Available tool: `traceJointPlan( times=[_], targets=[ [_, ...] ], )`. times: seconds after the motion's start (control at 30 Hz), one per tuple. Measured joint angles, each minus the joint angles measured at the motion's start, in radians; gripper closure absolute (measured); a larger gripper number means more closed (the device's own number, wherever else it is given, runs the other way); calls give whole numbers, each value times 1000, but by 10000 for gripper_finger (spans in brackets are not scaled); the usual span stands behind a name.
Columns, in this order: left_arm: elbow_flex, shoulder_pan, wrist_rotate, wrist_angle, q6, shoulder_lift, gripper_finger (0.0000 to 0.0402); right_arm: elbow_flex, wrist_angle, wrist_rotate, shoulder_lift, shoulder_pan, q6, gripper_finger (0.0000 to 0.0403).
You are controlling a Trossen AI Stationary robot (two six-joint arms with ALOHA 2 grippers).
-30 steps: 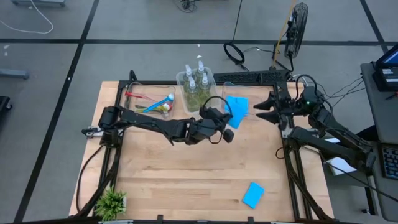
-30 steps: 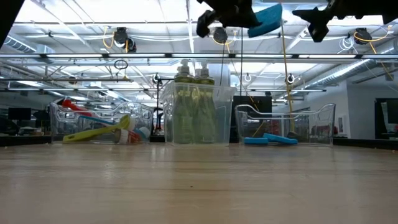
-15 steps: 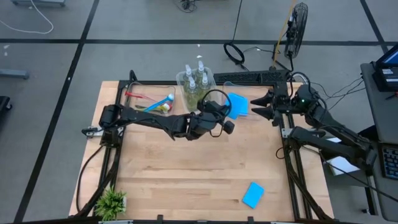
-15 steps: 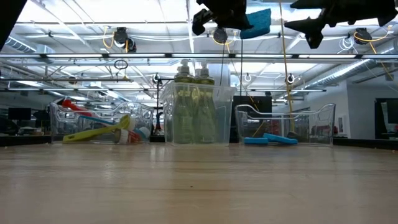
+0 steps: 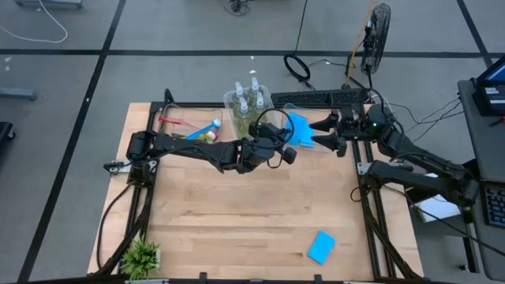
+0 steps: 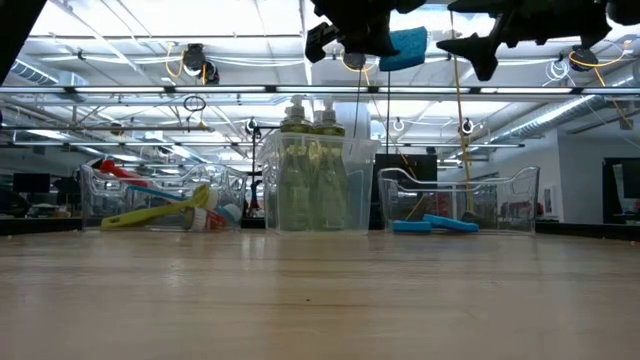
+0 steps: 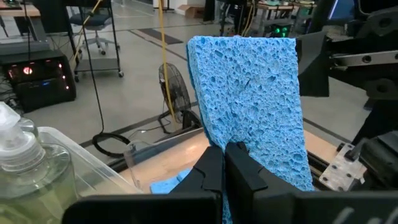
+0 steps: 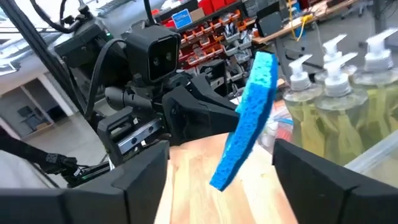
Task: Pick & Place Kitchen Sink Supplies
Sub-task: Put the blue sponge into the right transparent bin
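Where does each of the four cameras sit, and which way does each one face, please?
High view: overhead, looking down at a slant; both arms show.
Low view: at tabletop height, looking level at the bins; both grippers at the top.
Left wrist view: on the left arm, facing the sponge in the left gripper.
Right wrist view: on the right arm, past the open right gripper, facing the left arm.
All four share that sponge.

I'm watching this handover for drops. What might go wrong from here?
1. The left gripper pinches the sponge only at one edge, so it may twist when the right gripper closes.
2. The open right fingers approach the sponge close to the left gripper; the two may collide.
3. The exchange hangs above the bin rim and the bottles; a slipped sponge may land outside the bin.
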Motion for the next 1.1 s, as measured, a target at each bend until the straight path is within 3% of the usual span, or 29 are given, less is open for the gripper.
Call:
traceJointPlan(
  times=[0.3,0.6,0.77,0.93,1.1],
  targets=[
    [0,3,-8,-55,-32,0,401,0,106,75,94,78,33,74],
    [0,2,-6,-61,-32,0,401,0,118,220,158,95,34,69],
    [0,-5,-4,-61,-37,0,401,0,178,228,197,95,35,69],
    [0,-5,19,-60,-51,0,401,0,217,226,239,99,44,84],
    [-1,-4,30,-67,-53,0,401,0,218,228,272,118,53,143]
  ],
)
